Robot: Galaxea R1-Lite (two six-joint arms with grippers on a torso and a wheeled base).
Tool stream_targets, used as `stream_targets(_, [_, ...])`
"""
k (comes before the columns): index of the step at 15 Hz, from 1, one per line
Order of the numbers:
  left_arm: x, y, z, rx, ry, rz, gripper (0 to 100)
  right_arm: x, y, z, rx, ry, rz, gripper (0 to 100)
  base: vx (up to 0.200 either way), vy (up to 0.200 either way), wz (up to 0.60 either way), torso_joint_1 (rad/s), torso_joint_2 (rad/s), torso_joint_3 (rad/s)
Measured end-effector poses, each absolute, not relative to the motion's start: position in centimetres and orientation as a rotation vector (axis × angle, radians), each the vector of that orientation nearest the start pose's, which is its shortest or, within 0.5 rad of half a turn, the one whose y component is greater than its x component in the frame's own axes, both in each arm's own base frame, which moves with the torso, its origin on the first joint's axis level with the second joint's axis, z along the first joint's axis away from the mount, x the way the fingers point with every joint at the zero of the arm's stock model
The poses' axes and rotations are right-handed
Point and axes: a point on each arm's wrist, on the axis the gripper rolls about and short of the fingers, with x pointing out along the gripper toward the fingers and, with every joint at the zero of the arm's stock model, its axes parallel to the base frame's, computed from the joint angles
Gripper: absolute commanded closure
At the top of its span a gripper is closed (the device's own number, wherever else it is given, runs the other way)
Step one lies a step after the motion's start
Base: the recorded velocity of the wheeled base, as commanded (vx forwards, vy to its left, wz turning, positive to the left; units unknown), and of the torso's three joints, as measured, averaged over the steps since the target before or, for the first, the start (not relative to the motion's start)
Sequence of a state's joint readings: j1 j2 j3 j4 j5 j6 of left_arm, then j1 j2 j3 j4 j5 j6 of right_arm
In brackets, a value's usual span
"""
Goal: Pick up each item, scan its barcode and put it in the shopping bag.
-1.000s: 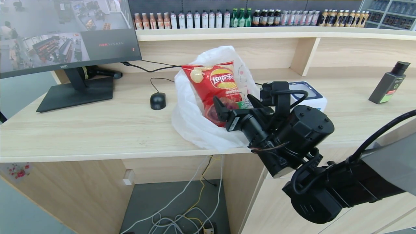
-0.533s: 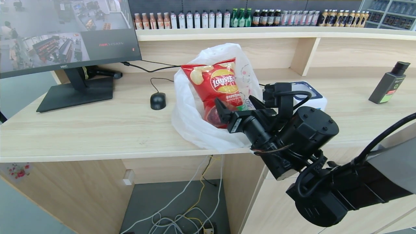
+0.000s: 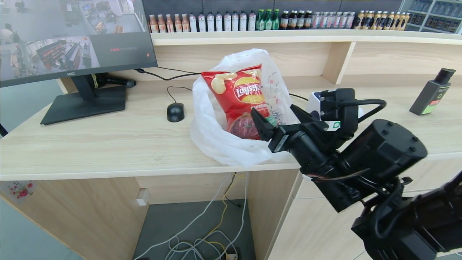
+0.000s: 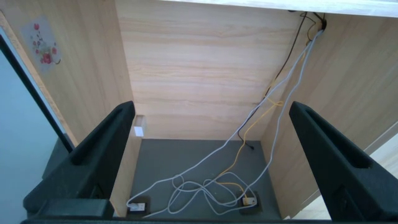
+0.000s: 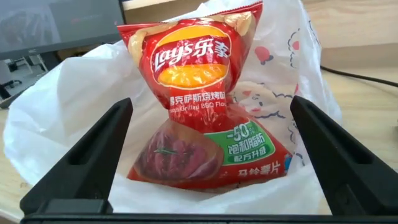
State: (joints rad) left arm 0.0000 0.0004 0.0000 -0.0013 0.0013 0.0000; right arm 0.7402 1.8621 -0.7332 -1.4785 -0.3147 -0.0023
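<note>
1. My left fingers point(image 4: 112, 137) hang under the desk point(image 3: 108, 141), spread apart and empty, facing loose cables point(image 4: 205, 186).
2. The bag point(image 3: 209, 137) sits open near the desk's front edge. It is thin, soft plastic, and I judge it would slump at a nudge.
3. The chips point(image 3: 242, 97) stand upright inside the bag. They look light and air-puffed, with slick film and brittle contents. To hold them, I would pinch the flat top seam gently, never the belly.
4. My right fingers point(image 3: 261, 124) are apart and hold nothing, at the bag's near side.
5. The scanner point(image 3: 314, 101) is partly hidden behind my right wrist.
6. Far right, the bottle point(image 3: 431, 94) stands upright. I judge it stiff and heavier, so I would clamp the flat body at mid-height, below the cap.
</note>
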Motion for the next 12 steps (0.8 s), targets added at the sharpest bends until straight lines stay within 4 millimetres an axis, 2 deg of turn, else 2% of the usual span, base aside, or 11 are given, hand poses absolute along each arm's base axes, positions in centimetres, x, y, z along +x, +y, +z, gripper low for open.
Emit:
stream_targets(4, [-2.3, 0.0, 7.6, 0.000, -0.001, 0.001, 0, 20.6, 18.8, 20.4, 0.143, -0.320, 0.491, 0, 0.000, 0.000, 0.00, 0.000, 0.00, 0.000])
stream_targets(9, [-2.3, 0.0, 7.6, 0.001, 0.000, 0.001, 0, 15.0, 15.0, 19.6, 0.073, -0.314, 0.588, 0, 0.000, 0.000, 0.00, 0.000, 0.00, 0.000])
stream_targets(12, [-2.3, 0.0, 7.5, 0.000, 0.000, 0.000, 0, 13.4, 12.9, 19.8, 0.073, -0.339, 0.575, 0, 0.000, 0.000, 0.00, 0.000, 0.00, 0.000])
